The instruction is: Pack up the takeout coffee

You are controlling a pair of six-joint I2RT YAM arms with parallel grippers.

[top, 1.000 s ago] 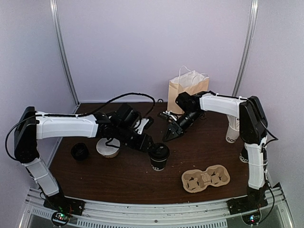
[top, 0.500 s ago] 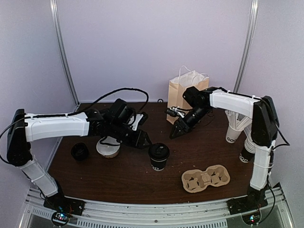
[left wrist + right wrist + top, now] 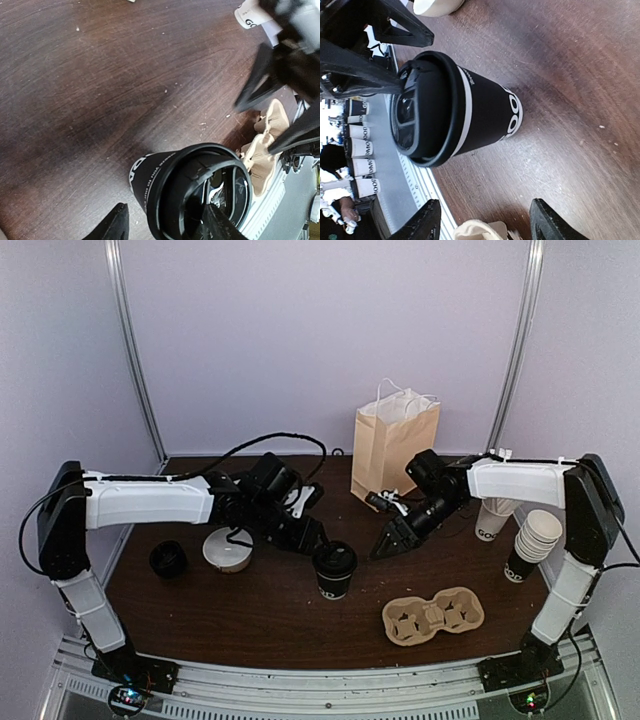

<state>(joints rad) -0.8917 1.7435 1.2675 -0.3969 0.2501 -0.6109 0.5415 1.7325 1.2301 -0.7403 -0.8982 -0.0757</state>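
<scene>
One coffee (image 3: pixel 335 568), one bag (image 3: pixel 393 440), one carrier (image 3: pixel 433 615)

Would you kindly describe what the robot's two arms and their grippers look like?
Both the left arm and the right arm have white shells on their long links, with black joints. A thin black cable arcs over the left arm. The left gripper and right gripper are black, each with two tapering, pointed fingers.

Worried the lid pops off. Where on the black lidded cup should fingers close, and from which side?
On the paper wall of the cup, below the lid: it stands upright, and the round wall gives two opposite faces, while the domed lid would likely lift. Come in level from its right, where the open right gripper faces it; the left gripper crowds the other side.
</scene>
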